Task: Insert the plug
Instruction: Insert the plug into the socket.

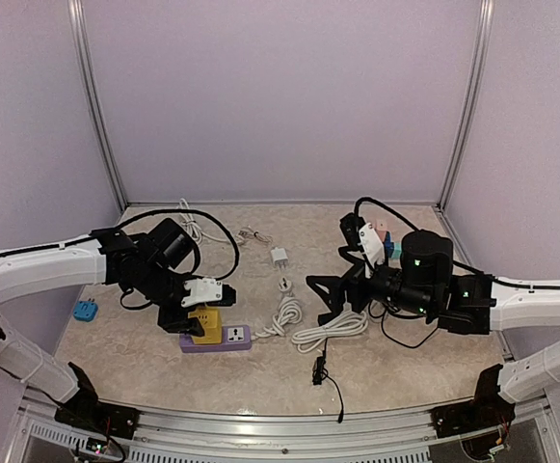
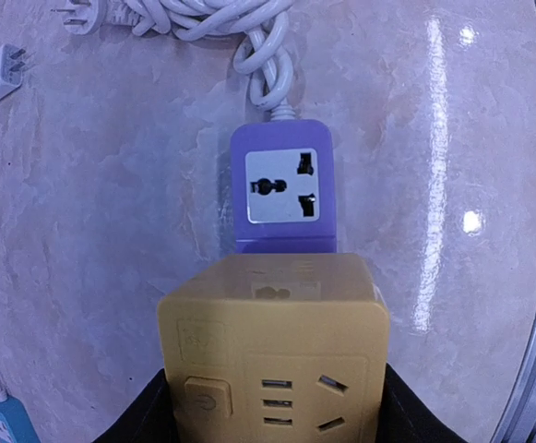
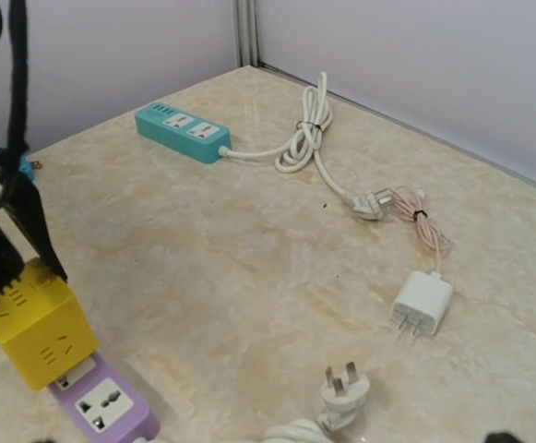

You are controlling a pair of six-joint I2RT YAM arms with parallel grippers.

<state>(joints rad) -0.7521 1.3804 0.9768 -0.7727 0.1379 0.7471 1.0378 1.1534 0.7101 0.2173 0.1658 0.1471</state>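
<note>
My left gripper (image 1: 191,313) clamps the yellow cube plug (image 2: 272,351) | cube sits directly over near socket of purple strip (image 2: 284,185), strip running straight ahead | my right gripper (image 1: 320,297) spread wide, empty, well apart

Yellow cube socket (image 3: 37,325) — over purple strip (image 3: 107,407)

- A beige, marble-patterned counter (image 1: 405,371) fills the view, with pale walls around it.
- A purple power strip (image 1: 224,338) lies near the front left; its white cord (image 1: 284,313) is bundled just beside it.
- A second white cord coil (image 1: 330,333) lies near the middle.
- A white three-pin plug (image 1: 285,284) and a white charger (image 1: 279,258) lie further back.
- A thin pink cable (image 1: 253,234) lies near the back.
- A teal power strip (image 3: 183,132) lies at the back left.
- A small blue item (image 1: 85,310) sits at the far left.
- A black cable (image 1: 323,376) lies near the front edge.
</note>
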